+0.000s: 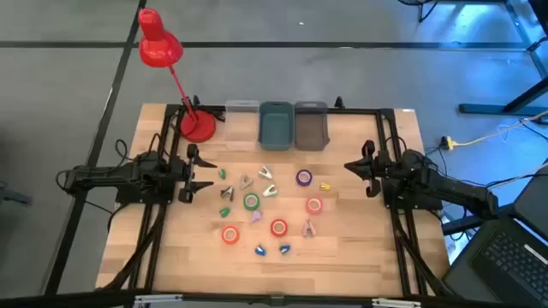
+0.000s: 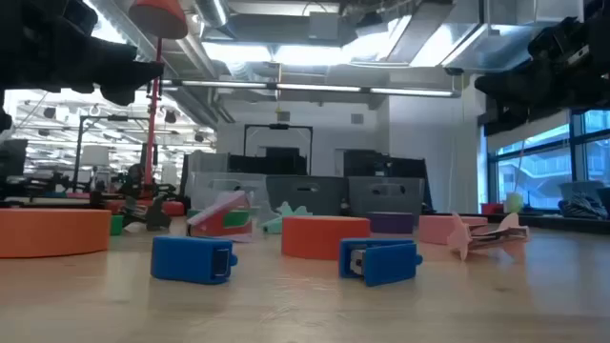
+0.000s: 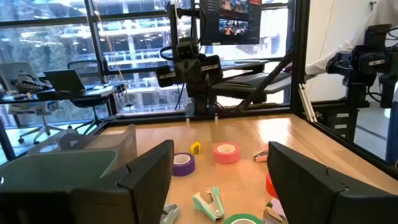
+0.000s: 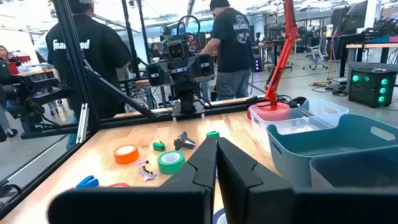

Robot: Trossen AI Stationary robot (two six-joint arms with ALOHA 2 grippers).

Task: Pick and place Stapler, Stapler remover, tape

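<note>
Your wooden table [image 1: 360, 257] carries three bins [image 1: 276, 125] at the far edge, a red lamp base [image 1: 198, 127], tape rings [image 1: 251, 202], small staplers and removers scattered mid-table.

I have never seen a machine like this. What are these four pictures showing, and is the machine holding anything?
It is a robot with two dark arms at a wooden table. One picture looks down from above, one looks level across the tabletop, and two come from cameras on the wrists. The left gripper is open; the right gripper is shut. Neither holds anything. Between them lie tape rings, such as a green tape and a purple tape, among small office tools. Three bins and a red lamp stand at the far edge.
</note>
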